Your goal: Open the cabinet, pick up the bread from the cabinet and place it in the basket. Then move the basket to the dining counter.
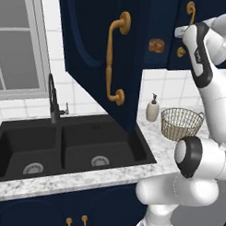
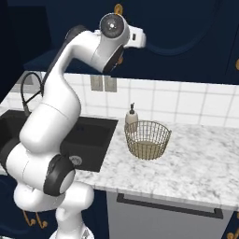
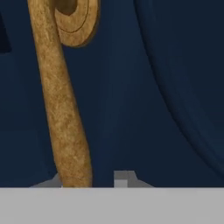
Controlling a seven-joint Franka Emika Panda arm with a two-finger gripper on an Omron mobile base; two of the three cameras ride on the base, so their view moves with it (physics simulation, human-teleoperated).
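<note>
The navy wall cabinet (image 1: 90, 35) has its left door swung out, its long brass handle (image 1: 110, 59) facing me. Inside, a small golden-brown bread (image 1: 156, 45) lies on the shelf. My gripper (image 1: 181, 30) is raised against the right door, at that door's brass handle (image 1: 191, 7). In the hand view this handle (image 3: 65, 122) runs down between my fingertips (image 3: 123, 177), closer to the left one, and the gripper (image 3: 89, 181) stands open around it. The tan wire basket (image 1: 181, 123) (image 2: 147, 139) stands with nothing in it on the marble counter below.
A white soap bottle (image 1: 153, 108) (image 2: 132, 116) stands just left of the basket. The black double sink (image 1: 63, 147) with a dark faucet (image 1: 53, 99) lies left of it. The open door overhangs the sink's right edge. A window (image 1: 18, 42) is at far left.
</note>
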